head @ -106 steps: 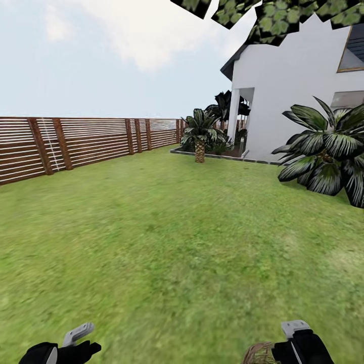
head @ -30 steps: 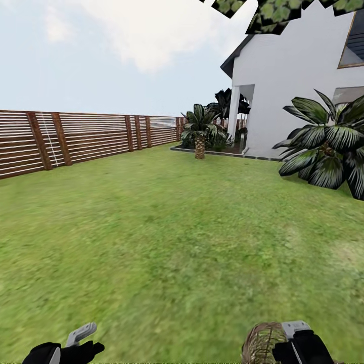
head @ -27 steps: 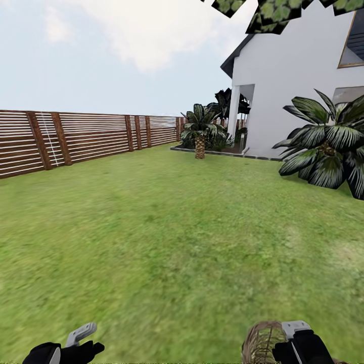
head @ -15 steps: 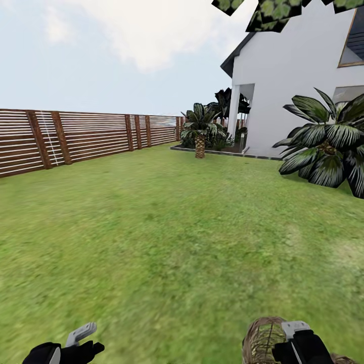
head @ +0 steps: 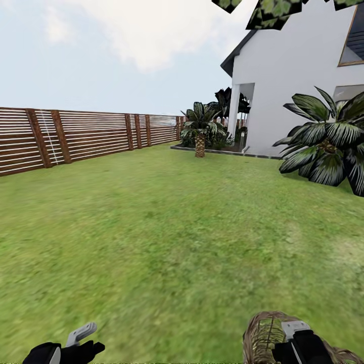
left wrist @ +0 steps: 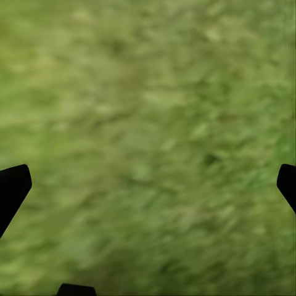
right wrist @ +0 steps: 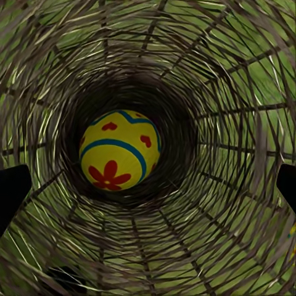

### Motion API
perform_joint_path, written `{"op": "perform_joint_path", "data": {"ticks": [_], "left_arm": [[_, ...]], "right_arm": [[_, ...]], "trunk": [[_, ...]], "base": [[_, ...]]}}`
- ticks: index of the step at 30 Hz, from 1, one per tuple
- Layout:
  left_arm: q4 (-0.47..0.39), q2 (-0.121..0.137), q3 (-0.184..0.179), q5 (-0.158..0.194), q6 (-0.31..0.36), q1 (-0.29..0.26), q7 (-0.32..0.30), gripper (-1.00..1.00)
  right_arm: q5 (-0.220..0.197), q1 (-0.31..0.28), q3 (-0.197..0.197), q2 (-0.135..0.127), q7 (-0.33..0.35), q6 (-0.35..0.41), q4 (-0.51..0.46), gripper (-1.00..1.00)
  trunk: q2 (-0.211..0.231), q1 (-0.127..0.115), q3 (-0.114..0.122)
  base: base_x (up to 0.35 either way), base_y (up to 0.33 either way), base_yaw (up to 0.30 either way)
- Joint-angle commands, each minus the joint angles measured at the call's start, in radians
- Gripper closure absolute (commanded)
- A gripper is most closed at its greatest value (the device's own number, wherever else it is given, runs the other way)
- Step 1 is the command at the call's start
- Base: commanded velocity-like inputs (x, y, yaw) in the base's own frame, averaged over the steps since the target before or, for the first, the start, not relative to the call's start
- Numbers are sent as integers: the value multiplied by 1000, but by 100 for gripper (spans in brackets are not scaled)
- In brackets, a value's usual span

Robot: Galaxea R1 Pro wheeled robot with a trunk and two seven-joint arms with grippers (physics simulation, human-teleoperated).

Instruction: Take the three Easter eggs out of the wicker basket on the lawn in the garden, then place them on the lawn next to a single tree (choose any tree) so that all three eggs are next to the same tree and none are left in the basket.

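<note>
Wide lawn (head: pixel 167 227) across most of head view, mottled green, bordered by a brown slatted fence (head: pixel 76 136) on the left, white house (head: pixel 298 81) on the right, with a short palm (head: pixel 200 131) and a big dark-leaved bush (head: pixel 328 146) in front of it; some leaves (head: pixel 273 10) hang at the top edge, no bare grey trunk to see. Wicker basket (head: pixel 268 336) low at the right of head view, touching the right gripper (head: pixel 298 341) – stands on the lawn, that gripper open over its mouth. In right wrist view, looking straight down inside the open weave (right wrist: pixel 234 80), grass seen through the gaps, fingertips (right wrist: pixel 12 191) wide at both edges of the picture with the weave between – not clamped on the rim. One Easter egg (right wrist: pixel 118 151) at the bottom, deep in the basket, well ahead of the fingers; the other two not made out. Probably light, hard, smooth and round, so slippery & prone to roll – best taken across the middle, gently, coming down along the basket axis; the weave is stiff but could snag. Left gripper (head: pixel 83 341) low at the left, spread apart and empty, only grass (left wrist: pixel 148 135) under it.
</note>
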Motion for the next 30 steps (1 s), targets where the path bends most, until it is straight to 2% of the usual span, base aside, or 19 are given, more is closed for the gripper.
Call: {"op": "perform_joint_path", "data": {"ticks": [1,9,18,30], "left_arm": [[-1,-1,3,5,7,-1,-2,-100],[0,-2,2,3,8,-1,4,-100],[0,-3,3,4,8,-1,4,-100],[0,-4,3,4,7,-1,5,-100]], "right_arm": [[10,0,-1,0,10,4,-1,-100],[11,0,0,1,10,4,0,-100],[12,0,0,2,11,4,0,-100],[10,0,0,2,10,4,-1,-100]], "trunk": [[-8,4,-4],[-64,34,-29],[-127,69,-58],[-211,115,-95]], "base": [[0,0,0],[5,0,0],[251,63,0],[16,3,0]]}}
